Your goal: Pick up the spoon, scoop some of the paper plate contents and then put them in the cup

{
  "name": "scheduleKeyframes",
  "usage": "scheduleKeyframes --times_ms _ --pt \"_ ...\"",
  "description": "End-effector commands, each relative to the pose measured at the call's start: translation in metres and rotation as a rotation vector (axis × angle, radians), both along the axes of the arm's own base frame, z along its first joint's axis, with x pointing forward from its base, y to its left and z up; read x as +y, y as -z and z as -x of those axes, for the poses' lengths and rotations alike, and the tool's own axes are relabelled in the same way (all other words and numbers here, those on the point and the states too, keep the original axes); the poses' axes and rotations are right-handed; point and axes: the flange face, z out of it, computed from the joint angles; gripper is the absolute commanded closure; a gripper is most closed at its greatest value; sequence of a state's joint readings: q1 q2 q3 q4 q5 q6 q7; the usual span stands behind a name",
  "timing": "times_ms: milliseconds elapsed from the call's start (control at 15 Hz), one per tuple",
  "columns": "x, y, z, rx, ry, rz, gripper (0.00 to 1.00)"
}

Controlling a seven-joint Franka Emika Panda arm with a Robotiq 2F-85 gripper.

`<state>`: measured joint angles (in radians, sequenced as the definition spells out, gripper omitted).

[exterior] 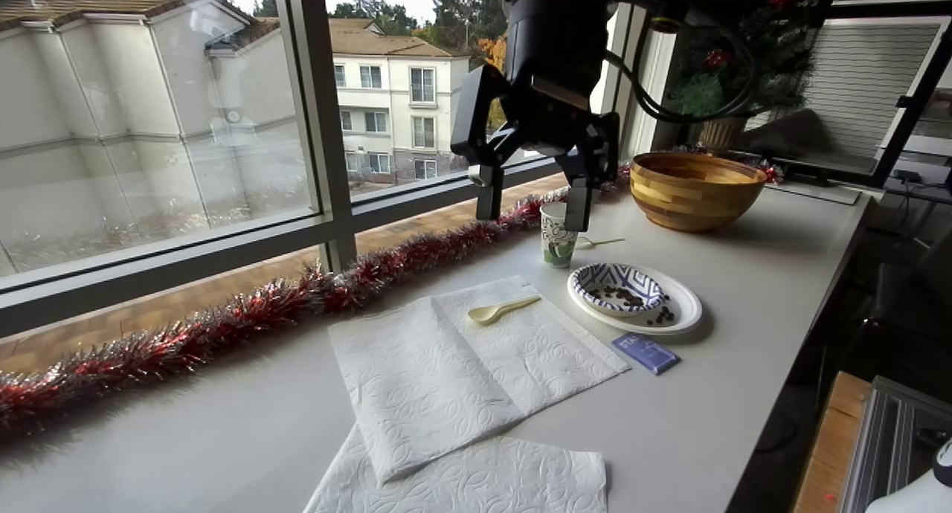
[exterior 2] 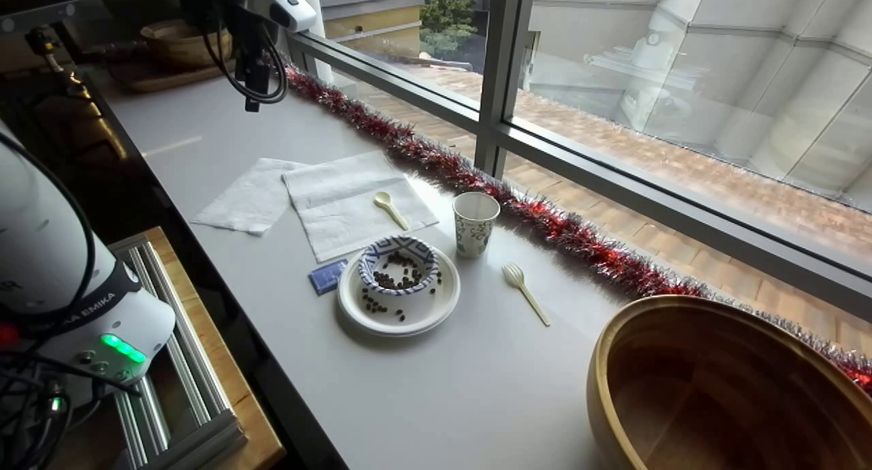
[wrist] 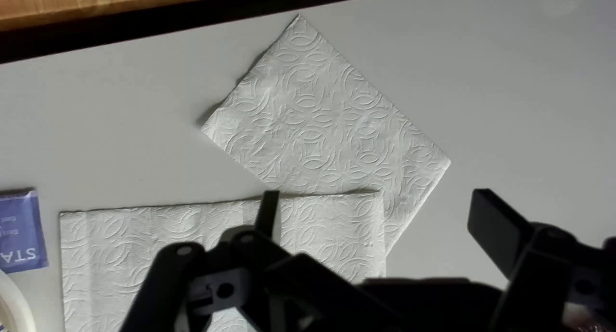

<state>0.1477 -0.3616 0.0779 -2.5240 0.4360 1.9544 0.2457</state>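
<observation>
1. One Robotiq gripper (exterior: 532,223), fingers spread apart, hangs over the white tabletop (exterior: 223,424).
2. Two overlapping paper towels (exterior: 439,379); the cream spoon (exterior: 486,316) lies on one.
3. A blue packet (exterior: 645,352), then the paper plate (exterior: 689,308) bearing a patterned paper bowl (exterior: 623,276), dark bits (exterior: 631,299) in both.
4. The paper cup (exterior: 556,250), upright; farther, a wooden bowl (exterior: 692,201).
5. Outside the window frame (exterior: 325,126), pale buildings (exterior: 401,89).

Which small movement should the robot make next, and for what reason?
Probably shift the gripper above the spoon before lowering it: its jaws stand open and empty, while the spoon lies on a paper towel and does not show in the wrist view.
</observation>
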Motion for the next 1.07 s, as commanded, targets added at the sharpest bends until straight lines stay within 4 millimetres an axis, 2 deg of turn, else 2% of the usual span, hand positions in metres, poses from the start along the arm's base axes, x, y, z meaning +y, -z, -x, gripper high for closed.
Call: scheduleKeyframes --times_ms 0,200,400,1000 --pt "-0.013 0.008 -0.04 0.062 0.184 -0.033 0.0" --pt "-0.035 0.023 -0.065 0.094 0.331 -0.04 0.0" --pt "-0.06 0.046 -0.081 0.123 0.477 -0.069 0.0" --pt "-0.154 0.127 -0.095 0.186 0.932 -0.228 0.0"
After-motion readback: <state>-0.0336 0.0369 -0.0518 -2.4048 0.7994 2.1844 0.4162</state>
